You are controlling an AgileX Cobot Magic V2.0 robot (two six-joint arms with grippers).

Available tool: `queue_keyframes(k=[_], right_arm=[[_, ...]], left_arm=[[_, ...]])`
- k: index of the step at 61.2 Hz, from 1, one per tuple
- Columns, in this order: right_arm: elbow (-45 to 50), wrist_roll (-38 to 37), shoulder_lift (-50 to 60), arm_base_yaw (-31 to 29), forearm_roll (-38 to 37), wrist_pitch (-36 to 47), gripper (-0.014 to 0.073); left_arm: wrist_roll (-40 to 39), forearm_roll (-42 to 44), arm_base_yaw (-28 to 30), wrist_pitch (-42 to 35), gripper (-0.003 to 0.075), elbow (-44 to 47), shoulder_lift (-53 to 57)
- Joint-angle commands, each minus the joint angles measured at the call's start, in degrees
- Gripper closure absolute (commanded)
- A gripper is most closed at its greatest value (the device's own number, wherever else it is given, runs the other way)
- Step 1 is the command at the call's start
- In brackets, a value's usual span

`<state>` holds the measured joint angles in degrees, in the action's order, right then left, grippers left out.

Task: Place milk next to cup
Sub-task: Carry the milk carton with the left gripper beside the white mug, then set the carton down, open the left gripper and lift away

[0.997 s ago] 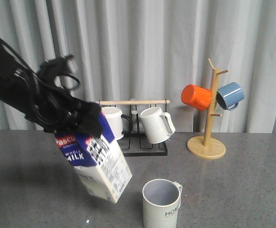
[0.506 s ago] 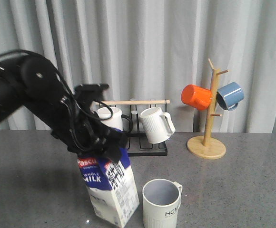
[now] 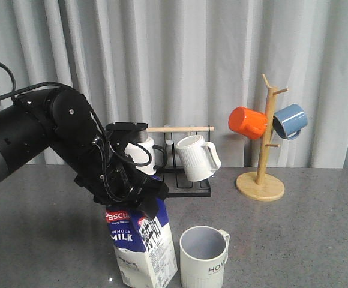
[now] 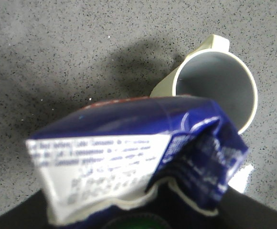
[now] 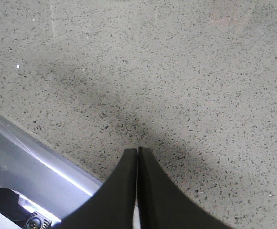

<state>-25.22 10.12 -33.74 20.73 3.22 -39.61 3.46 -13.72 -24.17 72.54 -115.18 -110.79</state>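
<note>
The milk (image 3: 139, 243), a blue and white "WHOLE MILK" carton, stands nearly upright at the front of the table, just left of the cup (image 3: 203, 257), a pale cream mug with dark lettering. My left gripper (image 3: 133, 193) is shut on the carton's top from above. In the left wrist view the carton's gable (image 4: 129, 157) fills the frame with the cup's open rim (image 4: 215, 90) close beside it. My right gripper (image 5: 137, 151) is shut and empty over bare table; it is out of the front view.
A black rack (image 3: 183, 183) with a plain white mug (image 3: 143, 150) and a ribbed white mug (image 3: 196, 157) stands behind. A wooden mug tree (image 3: 261, 156) with an orange mug (image 3: 247, 122) and a blue mug (image 3: 290, 120) stands at the back right. A metal edge (image 5: 28, 162) shows in the right wrist view.
My left arm has swung the milk down and to the right, from tilted in the air to nearly upright beside the cup. The right gripper's earlier state is not shown.
</note>
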Motion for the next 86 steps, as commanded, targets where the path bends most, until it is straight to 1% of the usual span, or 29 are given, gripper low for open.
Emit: queue_keyframes(k=[1,7,23,29,35,43,62,86], right_arm=[[-1.56,0.24,-0.02,0.0,-0.08,2.84,0.0603],[-1.56,0.24,-0.02,0.0,-0.02,2.84,0.0603],[-1.56,0.24,-0.02,0.0,-0.02,2.84,0.0603],[-1.56,0.24,-0.02,0.0,-0.02,2.84,0.0603],[-1.56,0.24,-0.02,0.0,-0.02,2.84,0.0603],[-1.56,0.24,-0.02,0.0,-0.02,2.84,0.0603],[-1.56,0.24,-0.02,0.0,-0.02,2.84,0.0603],[-1.56,-0.72,-0.02,0.0,-0.09,3.11,0.0603]], left_arm=[[-0.26,-1.15,-0.49,-1.0,0.0606,-1.78,2.99],[-0.26,-1.21,-0.49,-1.0,0.0557,-1.78,2.99],[-0.36,-1.26,-0.49,-1.0,0.0353,-1.78,2.99],[-0.51,-1.26,-0.49,-1.0,0.0299,-1.78,2.99],[-0.51,-1.26,-0.49,-1.0,0.0265,-1.78,2.99],[-0.51,-1.26,-0.49,-1.0,0.0242,-1.78,2.99],[-1.05,-1.57,-0.49,-1.0,0.0241,-1.78,3.84],[-1.84,-1.24,-0.49,-1.0,0.0245,-1.78,12.08]])
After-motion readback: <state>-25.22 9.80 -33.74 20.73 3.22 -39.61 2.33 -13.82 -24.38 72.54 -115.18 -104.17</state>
